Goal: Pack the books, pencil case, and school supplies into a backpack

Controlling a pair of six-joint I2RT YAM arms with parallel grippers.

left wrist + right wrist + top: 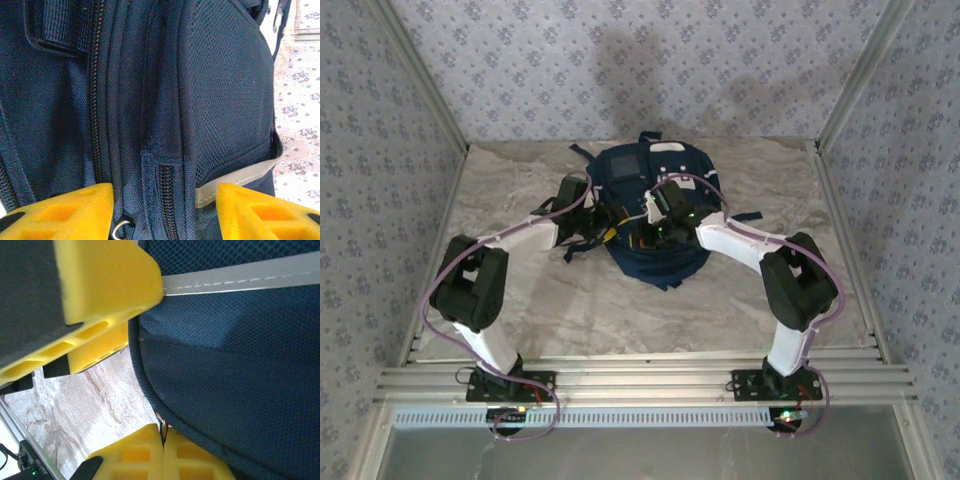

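The navy backpack (655,175) lies in the middle of the table, with both grippers around its middle. My left gripper (610,228) is open. Its yellow fingers (75,210) stand on either side of a band of backpack (220,90) fabric with a dark zipper (167,200) and a small metal ring (119,230). My right gripper (163,437) is shut, pinching a thin zipper pull (161,422) at the backpack's (235,365) rounded edge, just above the table. The left gripper's fingers (105,280) hang close above it. The books, pencil case and school supplies are hidden.
The marble table (520,190) is boxed in by wallpapered walls on three sides. An aluminium rail (640,380) runs along the near edge. Dark straps (582,250) trail off the backpack's left side. A grey reflective strip (240,277) crosses the backpack's mesh side.
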